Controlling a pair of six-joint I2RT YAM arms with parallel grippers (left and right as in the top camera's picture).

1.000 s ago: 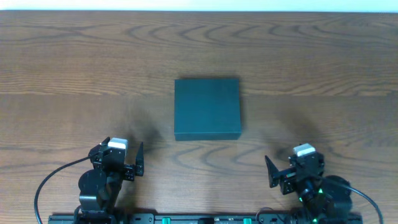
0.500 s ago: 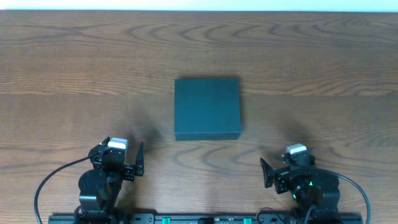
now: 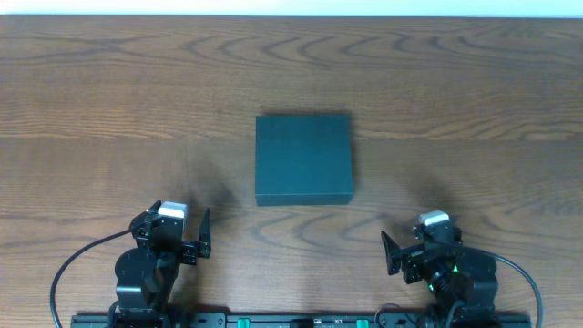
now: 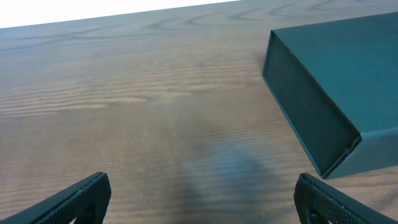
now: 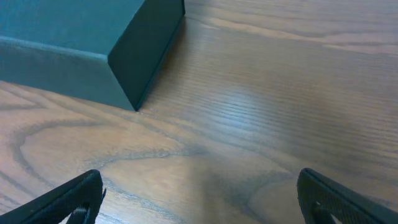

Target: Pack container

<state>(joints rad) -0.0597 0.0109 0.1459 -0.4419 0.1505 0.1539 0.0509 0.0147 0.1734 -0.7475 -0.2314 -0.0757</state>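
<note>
The container (image 3: 303,158) is a dark teal-green rectangular box, lid closed, at the middle of the wooden table. It shows at the right in the left wrist view (image 4: 339,93) and at the upper left in the right wrist view (image 5: 81,43). My left gripper (image 3: 202,239) sits near the front left edge, open and empty; its fingertips (image 4: 202,202) are wide apart over bare wood. My right gripper (image 3: 392,253) sits near the front right edge, open and empty, with its fingertips (image 5: 202,199) wide apart. Both are well short of the container. No snack packets are in view.
The wooden table (image 3: 109,109) stretches to a pale wall at the far edge. A black rail with both arm bases (image 3: 301,321) runs along the front edge. Cables loop from each arm base.
My right arm shifted a little left and toward the front edge between one second ago and half a second ago, then stayed still. The left arm and the container have not moved.
</note>
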